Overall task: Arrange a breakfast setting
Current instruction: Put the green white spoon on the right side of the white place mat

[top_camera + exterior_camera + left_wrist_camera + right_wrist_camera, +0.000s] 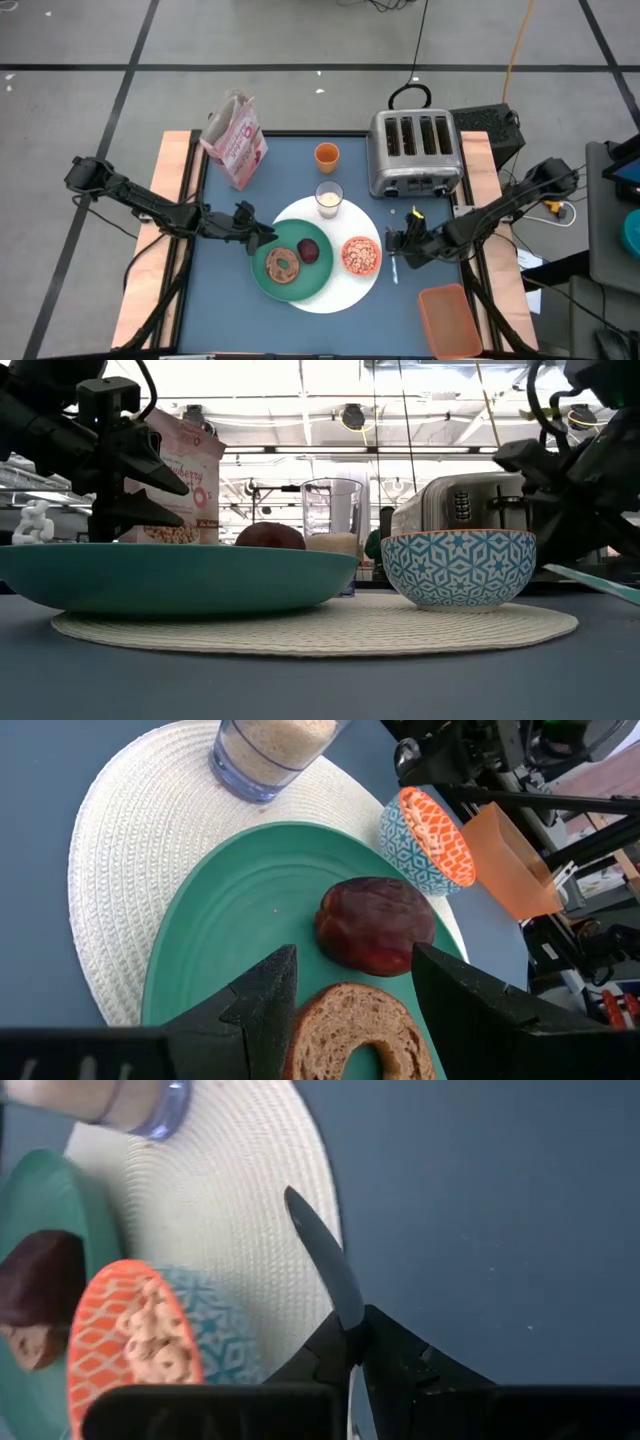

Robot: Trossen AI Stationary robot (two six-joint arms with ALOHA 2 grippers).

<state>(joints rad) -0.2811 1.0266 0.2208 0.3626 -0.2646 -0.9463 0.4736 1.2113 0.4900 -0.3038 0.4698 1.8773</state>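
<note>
A white woven round mat (330,290) lies mid-table. On it sit a green plate (262,283) with a bagel (283,264) and a dark red fruit (310,251), and an orange bowl (361,255) of cereal, blue-patterned outside (458,567). The glass of milk (329,199) stands on the mat's far edge. The orange cup (326,155) and the pink cereal bag (235,140) stand farther back. My left gripper (262,238) is open above the plate's left side, its fingers high over the rim behind the bagel (350,1030). My right gripper (393,250) is shut on a knife, right of the bowl. My right gripper pinches one end of the knife (347,1318) between its two fingertips. The rest of the knife (315,1245) sticks out past the fingers, over the blue tabletop just right of the mat. In the low view the knife (595,582) slants, and I cannot tell whether it touches the table.
The silver four-slot toaster (413,150) stands at the far right, behind my right arm. An orange see-through container (450,320) sits at the near right corner. Bare blue tabletop (225,300) lies left of the plate.
</note>
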